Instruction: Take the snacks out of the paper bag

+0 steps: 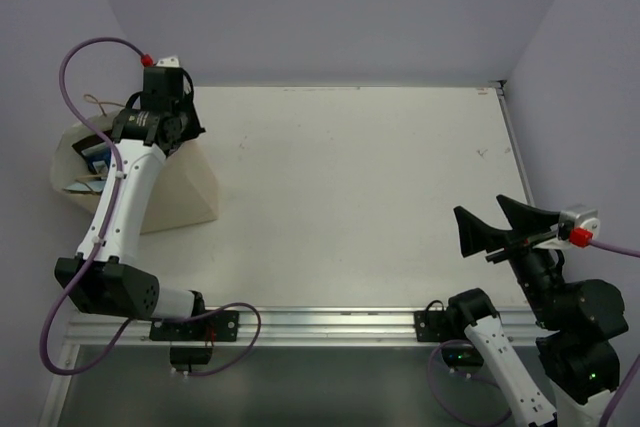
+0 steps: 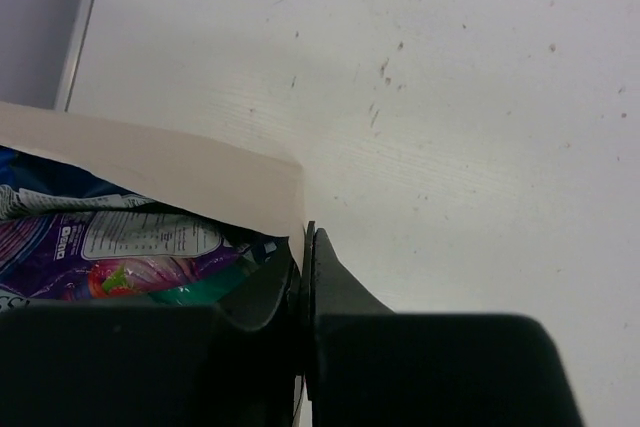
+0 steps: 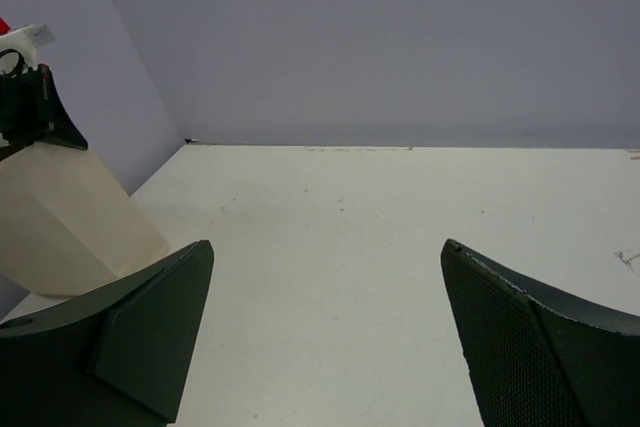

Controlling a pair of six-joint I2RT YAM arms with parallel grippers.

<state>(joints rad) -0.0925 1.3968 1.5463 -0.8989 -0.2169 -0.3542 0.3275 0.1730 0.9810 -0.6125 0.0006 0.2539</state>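
Observation:
The cream paper bag (image 1: 180,192) stands at the table's far left, its mouth open toward the left. My left gripper (image 1: 172,125) is shut on the bag's top rim. In the left wrist view the jaws (image 2: 306,257) pinch the bag's paper edge (image 2: 200,172), one finger inside and one outside. Inside lie a magenta-purple packet (image 2: 60,262), a teal packet (image 2: 195,292) and a blue-and-white packet (image 2: 40,197); packets also show at the mouth from above (image 1: 95,155). My right gripper (image 1: 497,225) is open and empty at the near right, far from the bag (image 3: 70,217).
The white table (image 1: 360,197) spreads between the arms. A metal rail (image 1: 330,325) runs along the near edge. Lilac walls close the back and both sides. A purple cable (image 1: 75,67) loops over the left arm.

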